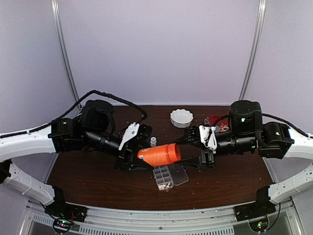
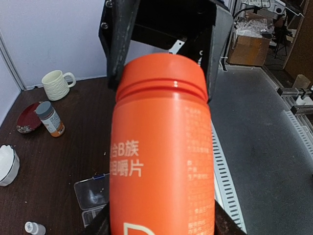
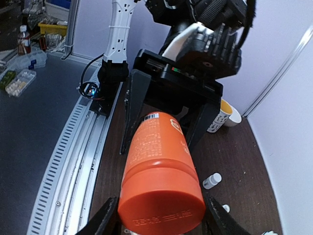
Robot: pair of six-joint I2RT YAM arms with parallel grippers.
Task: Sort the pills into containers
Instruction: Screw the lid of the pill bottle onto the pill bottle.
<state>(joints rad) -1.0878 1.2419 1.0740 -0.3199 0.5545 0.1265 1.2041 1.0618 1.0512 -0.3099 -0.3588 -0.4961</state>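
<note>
- the orange bottle (image 1: 160,154) hung level over the middle of the desk (image 1: 93,183), where my two arms met; the widest bare stretch lay toward the near left corner.
- my left gripper (image 1: 141,155) was clamped on the bottle's body, and my right gripper (image 1: 185,152) was closed around its cap end.
- the containers (image 1: 164,177) sat just below, toward the near edge, lid open, with pills (image 1: 162,185) showing pale in the nearest cells.
- a white bowl (image 1: 181,117) stood by the far edge, a small white bottle (image 1: 153,142) near my left gripper; pale walls stood behind.
</note>
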